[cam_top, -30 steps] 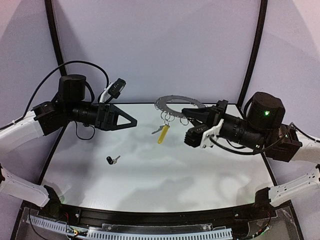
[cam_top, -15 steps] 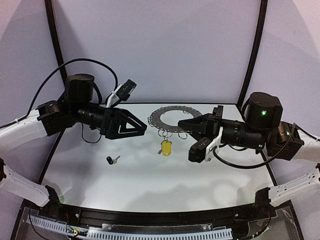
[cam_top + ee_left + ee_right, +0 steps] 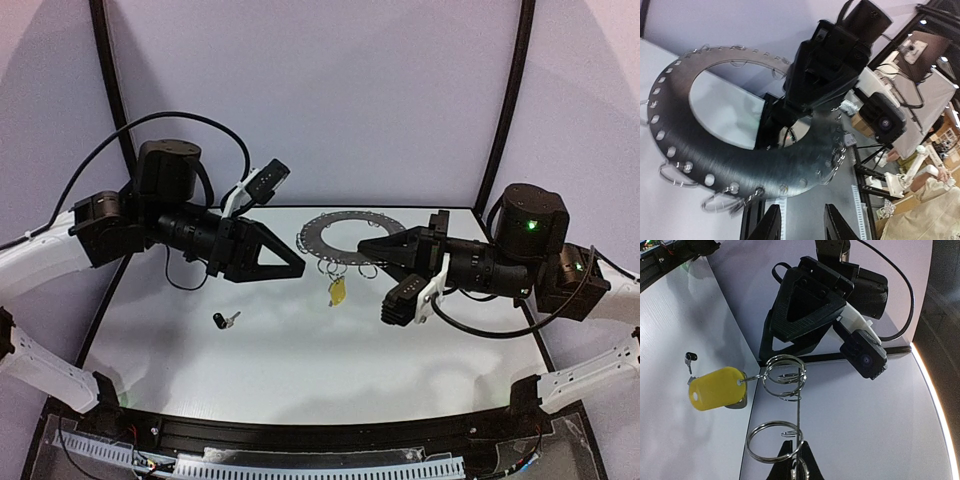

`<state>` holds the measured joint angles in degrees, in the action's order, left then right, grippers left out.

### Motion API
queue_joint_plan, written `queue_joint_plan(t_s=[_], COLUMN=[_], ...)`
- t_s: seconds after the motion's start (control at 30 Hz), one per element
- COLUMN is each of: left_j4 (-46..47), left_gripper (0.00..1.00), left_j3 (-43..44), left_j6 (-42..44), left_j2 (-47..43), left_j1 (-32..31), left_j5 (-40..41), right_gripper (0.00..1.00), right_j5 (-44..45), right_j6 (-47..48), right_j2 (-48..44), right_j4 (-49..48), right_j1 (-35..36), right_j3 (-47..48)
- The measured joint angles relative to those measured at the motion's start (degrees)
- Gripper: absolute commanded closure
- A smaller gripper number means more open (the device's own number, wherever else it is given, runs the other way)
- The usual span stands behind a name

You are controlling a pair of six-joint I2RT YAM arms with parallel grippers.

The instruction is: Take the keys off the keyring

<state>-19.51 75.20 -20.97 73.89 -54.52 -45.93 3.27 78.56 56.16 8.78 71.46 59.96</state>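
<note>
Left arm has pushed in since a second ago. I see the left gripper [image 3: 298,270] just beside the left rim of the keyring [image 3: 315,235], jaws partly apart with nothing between them. The yellow-headed key [image 3: 338,291] has swung back and hangs under the rim from a wire loop [image 3: 782,376]. The right gripper [image 3: 366,246] is clamped on the keyring's right edge, holding it above the table [image 3: 300,350]. The black-headed key [image 3: 222,320] lies loose on the table, well apart from the ring.

Two keys [image 3: 338,291]; one keyring [image 3: 740,167]

Robotics lab: white table [image 3: 300,360] in plain-walled booth [image 3: 320,100], cable duct [image 3: 300,468] at edge, another white arm [image 3: 926,172] beyond
</note>
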Motion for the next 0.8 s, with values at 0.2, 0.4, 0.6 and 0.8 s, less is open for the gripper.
queue_joint_plan(t_s=[0.2,0.4,0.6,0.8], left_j4=[-14.8,-16.8,-16.6,-16.5], left_gripper=[0.72,0.66,0.69,0.72], left_j3=[6.1,10.8,11.8,11.8], left_j6=[5.1,6.5,5.9,5.4], left_j2=[-1.6,-0.9,2.4,4.3], left_j1=[-0.7,-0.8,-1.3,-1.6], left_j5=[11.1,9.2,6.1,5.7], right_gripper=[1.00,1.00,1.00,1.00], right_j5=[0.4,0.7,1.0,0.9], right_j6=[-2.6,-5.8,-7.2,-8.4], right_j2=[-0.2,0.7,2.5,2.5], right_j4=[0.0,-1.7,-3.1,-1.9], right_j1=[0.0,-0.3,-0.5,-0.7], right_j3=[-0.3,-2.3,-2.3,-2.4])
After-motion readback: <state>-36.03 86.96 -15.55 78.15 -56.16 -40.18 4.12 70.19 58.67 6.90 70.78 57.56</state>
